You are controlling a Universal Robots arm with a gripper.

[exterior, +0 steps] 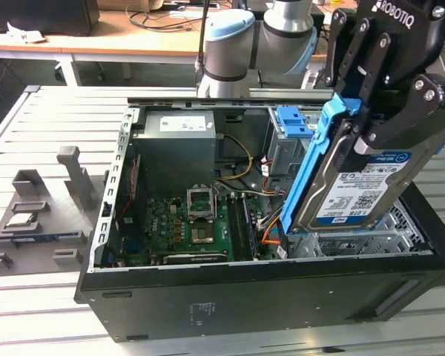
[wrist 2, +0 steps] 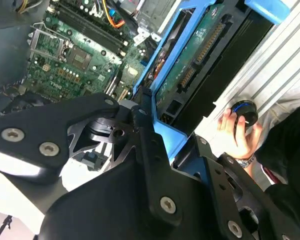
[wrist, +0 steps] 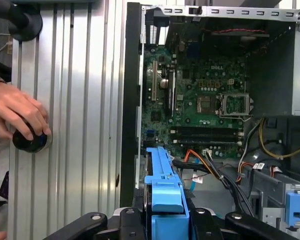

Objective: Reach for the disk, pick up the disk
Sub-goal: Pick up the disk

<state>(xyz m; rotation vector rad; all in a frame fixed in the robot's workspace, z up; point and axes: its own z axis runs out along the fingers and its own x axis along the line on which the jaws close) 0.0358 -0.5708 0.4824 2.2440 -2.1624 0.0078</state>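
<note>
Jaws clamped on disk (exterior: 356,185), gripping blue side rails near its upper end; gripper (exterior: 378,81) at 2 o'clock in exterior view. Disk lifted clear, hanging tilted over open computer case (exterior: 230,297), above drive cage at 4 o'clock. Long axis runs from 7 o'clock up to 1 o'clock, label face outward, connector edge low. Risk: rails flex, disk slips from grip onto motherboard (wrist: 200,100); low corner could snag orange cables (exterior: 271,226). Hand (wrist: 15,112) on desk (wrist: 75,125) knob, close by.
</note>
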